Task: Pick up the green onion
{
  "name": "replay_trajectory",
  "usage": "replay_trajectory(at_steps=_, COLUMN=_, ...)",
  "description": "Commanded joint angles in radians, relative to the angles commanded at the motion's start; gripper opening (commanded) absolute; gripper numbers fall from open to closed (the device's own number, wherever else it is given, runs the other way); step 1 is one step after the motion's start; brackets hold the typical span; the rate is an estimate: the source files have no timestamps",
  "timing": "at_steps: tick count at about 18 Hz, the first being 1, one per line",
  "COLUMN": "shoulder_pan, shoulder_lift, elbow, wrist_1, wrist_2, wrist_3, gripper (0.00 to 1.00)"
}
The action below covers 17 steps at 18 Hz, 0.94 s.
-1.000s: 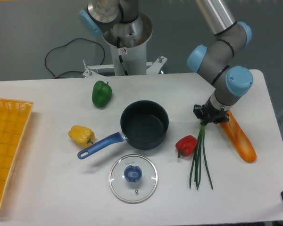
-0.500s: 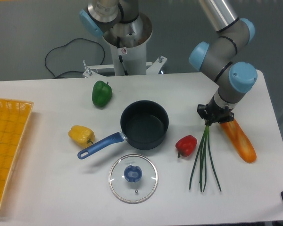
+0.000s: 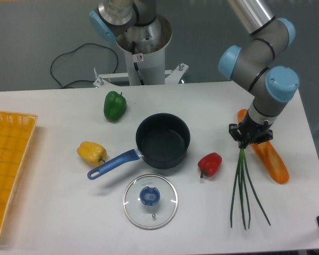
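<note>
Gripper (image 3: 248,139) clamps green onion (image 3: 244,188); pot (image 3: 163,139) empty.

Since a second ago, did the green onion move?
Yes. The green onion, gripped at its top by the end effector, swung right, away from the red pepper that stayed put, and now hangs beside the baguette.

green onion (image 3: 245,186): dark green | bell pepper (image 3: 115,105): green | pepper (image 3: 92,152): yellow | pepper (image 3: 210,163): red | pot (image 3: 162,140): black, blue handle | baguette (image 3: 269,158): orange-brown | basket (image 3: 8,170): yellow lattice | surface (image 3: 53,212): white
</note>
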Motion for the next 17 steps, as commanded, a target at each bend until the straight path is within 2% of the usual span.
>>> replay_trajectory(at_steps=5, shoulder_pan=0.000, shoulder_lift=0.008, elbow=0.048, wrist_1=0.002, wrist_2=-0.032, wrist_3=-0.002, gripper=0.18)
replay_trajectory(at_steps=17, shoulder_pan=-0.012, shoulder_lift=0.032, elbow=0.060, wrist_1=0.005, wrist_2=-0.014, wrist_3=0.041, gripper=0.17)
